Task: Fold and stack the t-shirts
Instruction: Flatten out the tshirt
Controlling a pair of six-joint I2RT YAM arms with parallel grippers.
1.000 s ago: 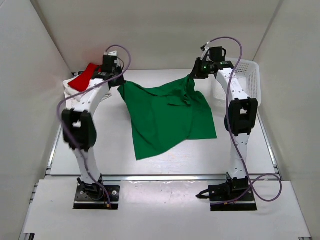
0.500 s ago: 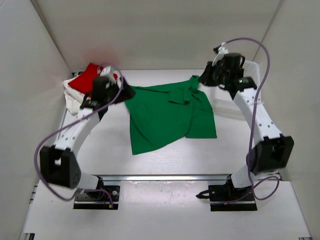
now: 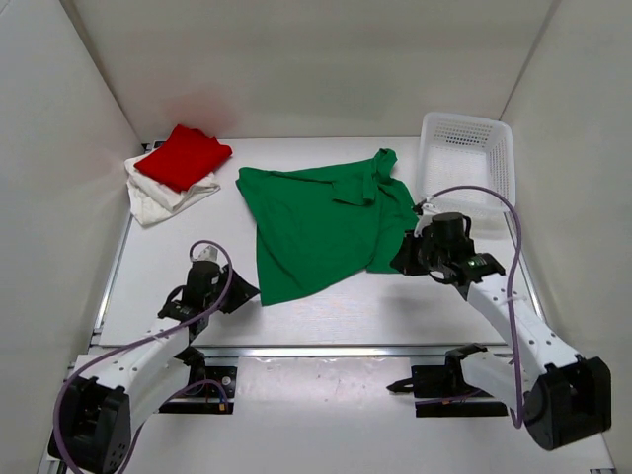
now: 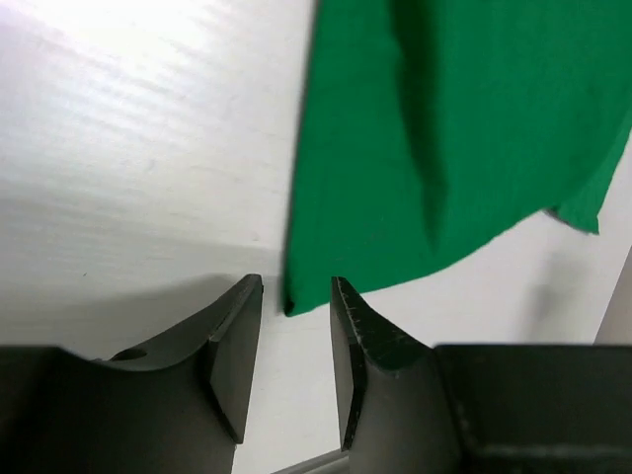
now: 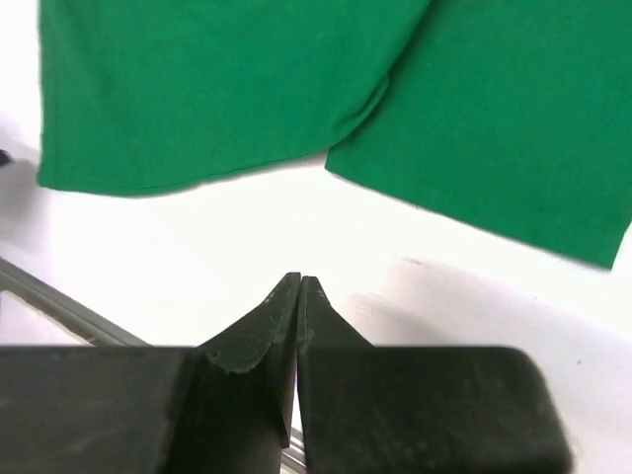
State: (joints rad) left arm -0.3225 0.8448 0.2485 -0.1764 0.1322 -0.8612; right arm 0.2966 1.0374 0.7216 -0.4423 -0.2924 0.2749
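A green t-shirt (image 3: 321,227) lies spread, with wrinkles, in the middle of the table. A folded red t-shirt (image 3: 183,156) rests on an off-white t-shirt (image 3: 158,200) at the back left. My left gripper (image 3: 245,292) hovers low at the green shirt's near left corner. In the left wrist view this gripper (image 4: 296,288) is open, and the corner of the green cloth (image 4: 444,128) reaches just to its tips, ungripped. My right gripper (image 3: 403,259) sits by the near right corner. In the right wrist view it (image 5: 299,280) is shut and empty, short of the green hem (image 5: 247,89).
A white perforated basket (image 3: 464,148) stands at the back right, beyond the right arm. White walls close in the back and both sides. A metal rail (image 3: 326,349) runs along the table's near edge.
Both arms have let go of the green shirt's far edge and swung back to its near corners. The shirt now lies flatter. The left jaws stand apart; the right ones are shut.
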